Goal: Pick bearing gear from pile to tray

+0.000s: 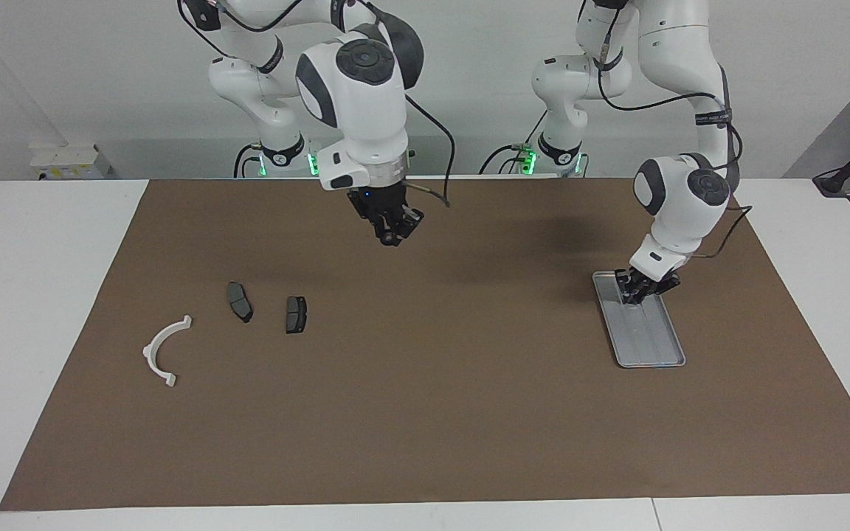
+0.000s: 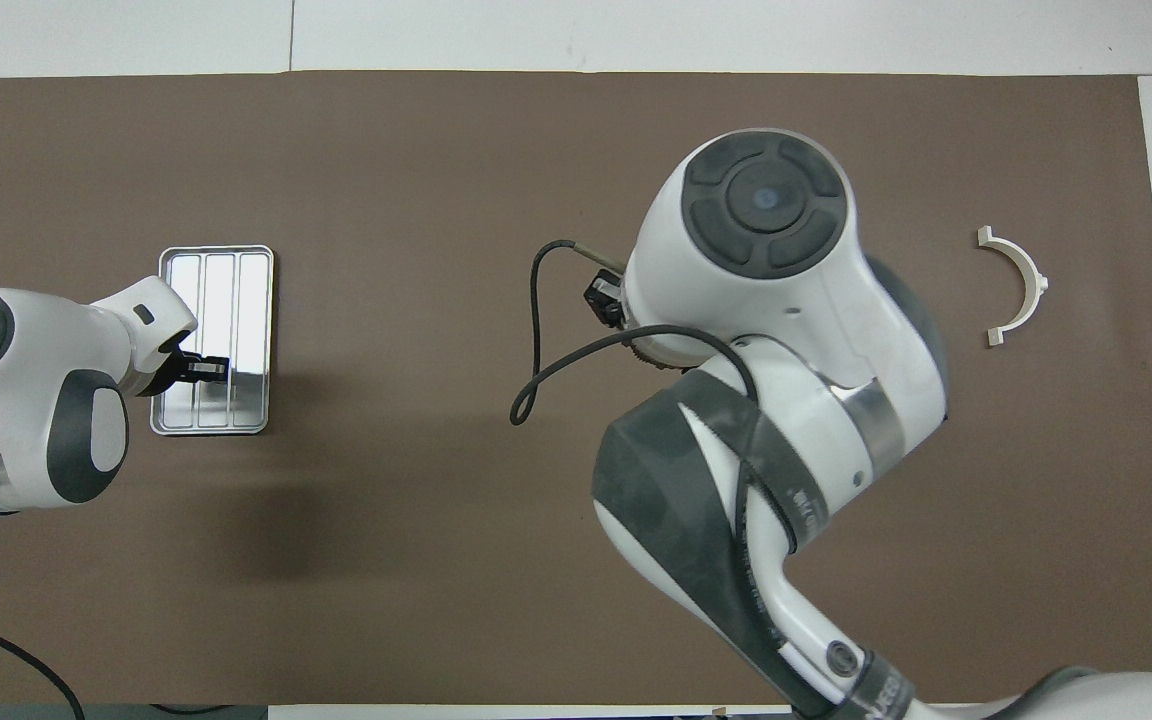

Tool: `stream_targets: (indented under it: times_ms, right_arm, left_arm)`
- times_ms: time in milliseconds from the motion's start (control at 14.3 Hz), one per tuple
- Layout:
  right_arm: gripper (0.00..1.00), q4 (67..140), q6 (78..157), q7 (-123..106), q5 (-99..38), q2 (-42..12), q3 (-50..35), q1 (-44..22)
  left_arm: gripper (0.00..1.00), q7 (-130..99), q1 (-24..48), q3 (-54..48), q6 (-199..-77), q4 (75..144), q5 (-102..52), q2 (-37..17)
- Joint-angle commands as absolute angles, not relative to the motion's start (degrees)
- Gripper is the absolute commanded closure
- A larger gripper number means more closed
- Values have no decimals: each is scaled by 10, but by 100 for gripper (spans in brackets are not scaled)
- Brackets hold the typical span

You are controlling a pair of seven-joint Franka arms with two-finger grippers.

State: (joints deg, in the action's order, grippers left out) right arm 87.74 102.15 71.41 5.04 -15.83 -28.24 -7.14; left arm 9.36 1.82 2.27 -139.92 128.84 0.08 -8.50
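Brown matting covers the white table where two Franka arms work between a thinned-out pile and a tray.

Nearest the robots, the right gripper hangs raised over bare mat, and whether its fingers hold anything cannot be told, nor whether it is on the move. Next, toward the left arm's end, the left gripper is tipped down into the nearer end of the shallow ribbed silver-grey metal tray, probably to set a part down; its finger state cannot be told either, and no bearing gear shows anywhere. Toward the right arm's end lie two dark grey brake pads, close together but apart. Farthest from the robots rests the white curved plastic bracket, untouched.
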Motion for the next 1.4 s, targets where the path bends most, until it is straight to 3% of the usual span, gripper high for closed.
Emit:
stream_targets:
  times_ms: [0,419,559,629,838,908,978,1048,1118,1328]
  right_arm:
    - [100,941,1098,775,38,-156,-282,-92]
    - [100,1045,1235,842,56,-172,-280,-120]
    - [100,1072,1264,847,79,-177,-280,-120]
    - [100,1077,1273,855,83,-187,-280,-120]
    - [100,1071,1281,925,179,-243,-279,-139]
    - [100,1068,1282,944,201,-257,-279,-141]
    - [100,1068,1286,949,206,-261,-279,-147]
    - [100,1068,1288,948,207,-264,-279,-149]
    - [100,1068,1288,949,209,-266,-279,-149]
    - [100,1070,1295,949,215,-273,-279,-147]
  left_arm:
    - [100,92,23,25,-1421,1304,-4,-82]
    - [100,91,29,25,-1430,1311,-4,-83]
    - [90,95,29,25,-1425,1304,-4,-83]
    - [77,96,29,25,-1422,1301,-4,-84]
    - [73,97,30,25,-1415,1293,-4,-82]
    - [64,98,30,25,-1409,1287,-4,-82]
    - [35,99,30,25,-1405,1284,-4,-82]
    - [13,100,30,25,-1405,1284,-3,-82]
    - [7,101,30,25,-1404,1281,-3,-81]
    - [6,99,30,25,-1370,1257,-3,-81]
